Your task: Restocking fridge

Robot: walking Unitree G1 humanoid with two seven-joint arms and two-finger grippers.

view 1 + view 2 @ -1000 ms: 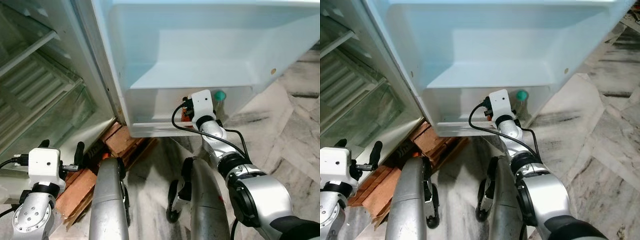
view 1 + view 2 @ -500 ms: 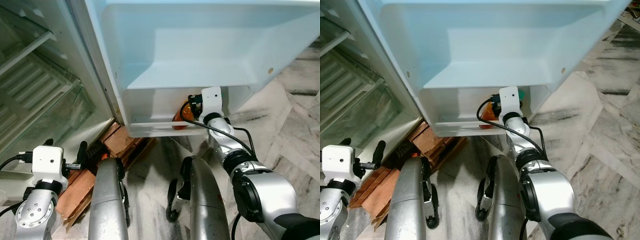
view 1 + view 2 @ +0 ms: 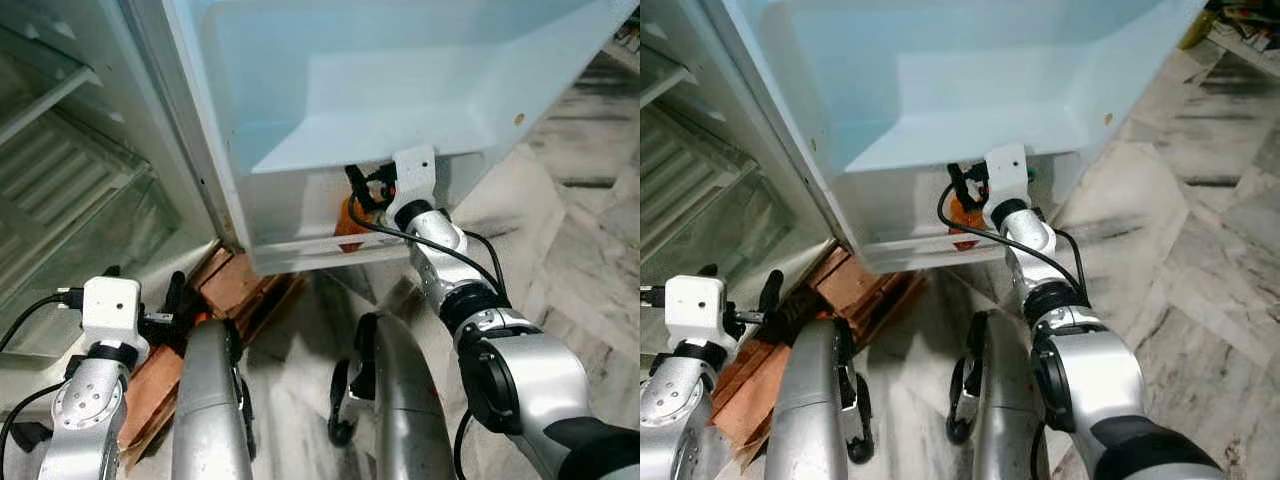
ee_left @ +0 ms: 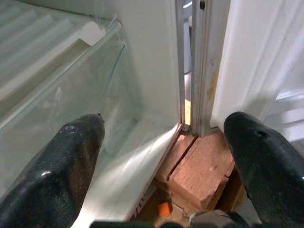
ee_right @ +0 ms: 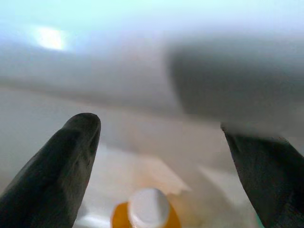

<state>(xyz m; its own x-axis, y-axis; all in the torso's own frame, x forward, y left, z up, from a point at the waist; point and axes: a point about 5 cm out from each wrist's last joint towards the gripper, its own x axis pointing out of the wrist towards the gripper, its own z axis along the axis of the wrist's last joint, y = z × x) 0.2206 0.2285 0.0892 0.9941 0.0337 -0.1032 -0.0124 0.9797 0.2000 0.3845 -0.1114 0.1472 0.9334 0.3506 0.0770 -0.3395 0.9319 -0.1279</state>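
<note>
Right gripper (image 5: 156, 166) hangs open above my orange plastic bottle with its white cap (image 5: 148, 209) (probably smooth, slippery); I judge the neck the best hold.

Reddish rectangular clay bricks (image 3: 232, 285) lie at 7 o'clock on the grey veined marble floor (image 3: 570, 250), under the cabinet edge.

an orange bottle (image 5: 146, 213) with a white cap is sitting in the pale white fridge door (image 3: 400, 90), reddish-brown bricks (image 4: 202, 168) are lying under it, and the grey-and-white streaky marble floor (image 3: 1200, 300) is spreading around the black fingers (image 4: 71, 156).
</note>
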